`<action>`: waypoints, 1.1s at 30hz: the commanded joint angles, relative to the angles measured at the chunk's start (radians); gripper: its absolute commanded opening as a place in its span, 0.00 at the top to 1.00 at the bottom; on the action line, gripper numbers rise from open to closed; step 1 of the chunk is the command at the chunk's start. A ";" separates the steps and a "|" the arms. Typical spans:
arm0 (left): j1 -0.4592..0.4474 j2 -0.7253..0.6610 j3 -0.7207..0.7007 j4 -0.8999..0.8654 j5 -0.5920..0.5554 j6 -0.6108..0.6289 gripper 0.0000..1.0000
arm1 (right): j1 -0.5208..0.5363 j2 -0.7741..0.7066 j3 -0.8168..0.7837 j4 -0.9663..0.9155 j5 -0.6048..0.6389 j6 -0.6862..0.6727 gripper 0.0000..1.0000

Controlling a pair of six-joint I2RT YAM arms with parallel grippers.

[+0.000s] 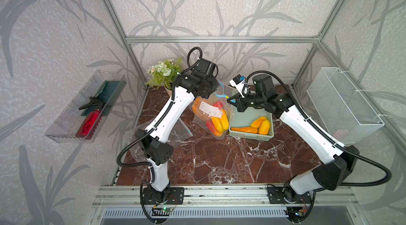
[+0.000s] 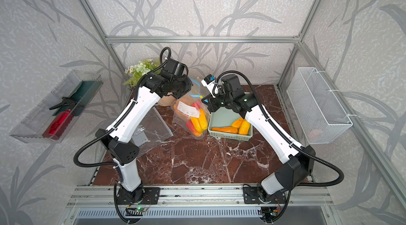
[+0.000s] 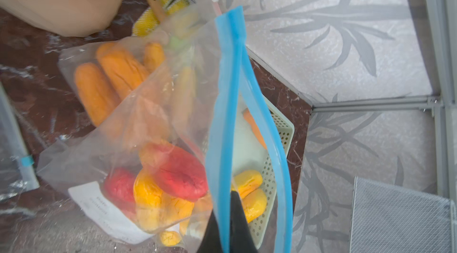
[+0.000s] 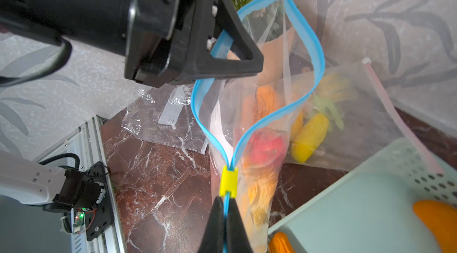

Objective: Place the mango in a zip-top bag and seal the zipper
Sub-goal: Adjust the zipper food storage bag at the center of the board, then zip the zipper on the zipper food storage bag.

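Mango (image 3: pixel 178 172), among other red and yellow ones, lies low in the zip-top bag (image 1: pixel 211 114), toward the tabletop's (image 1: pixel 219 162) far edge and below both grippers. Above it, the right gripper (image 4: pixel 225 224) is clenched on the zipper track (image 4: pixel 321 61) just behind the yellow slider (image 4: pixel 229 181). The left gripper (image 3: pixel 225 227) pinches one side of the rim, holding the gaping mouth taut, presumably for sealing.

Filled zip-top bag (image 2: pixel 180 120), green basket (image 2: pixel 228 136) just beside
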 commanded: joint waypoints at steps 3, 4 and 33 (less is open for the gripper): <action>0.028 -0.093 0.011 -0.188 -0.114 -0.262 0.73 | 0.070 0.045 0.087 -0.041 0.114 -0.153 1.00; 0.034 -0.106 0.015 -0.205 -0.114 -0.297 0.67 | 0.082 0.052 0.086 -0.031 0.140 -0.166 1.00; 0.060 -0.164 -0.157 -0.284 0.356 -0.721 0.56 | 0.296 -0.048 -0.275 0.465 0.389 -0.368 1.00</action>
